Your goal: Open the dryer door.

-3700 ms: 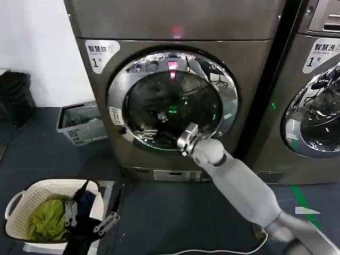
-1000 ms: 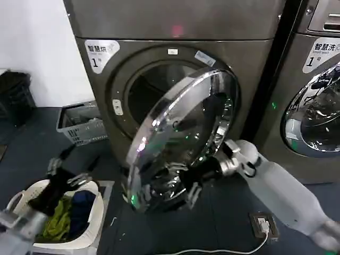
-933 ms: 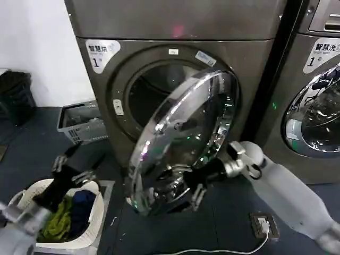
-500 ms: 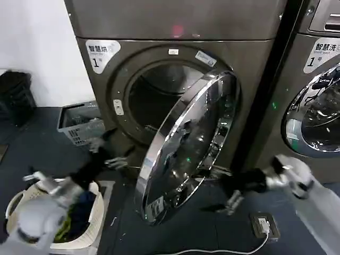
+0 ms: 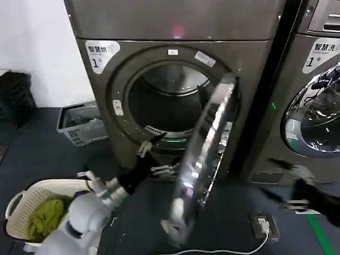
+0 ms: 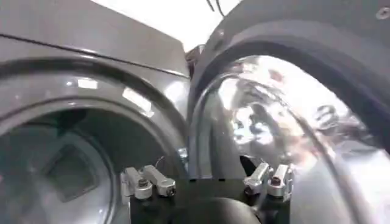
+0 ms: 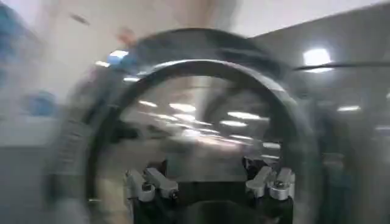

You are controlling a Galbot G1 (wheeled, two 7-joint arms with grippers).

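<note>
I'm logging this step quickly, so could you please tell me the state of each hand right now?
Left hand: open, holding nothing, just in front of the dryer's opening.
Right hand: open, holding nothing, away from the dryer door.

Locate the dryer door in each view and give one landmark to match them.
Head: door swung open, edge-on, centre-right.
Left wrist: door beyond the open left gripper.
Right wrist: door ahead of the open right gripper.
Shared landmark: the door's chrome ring.
</note>
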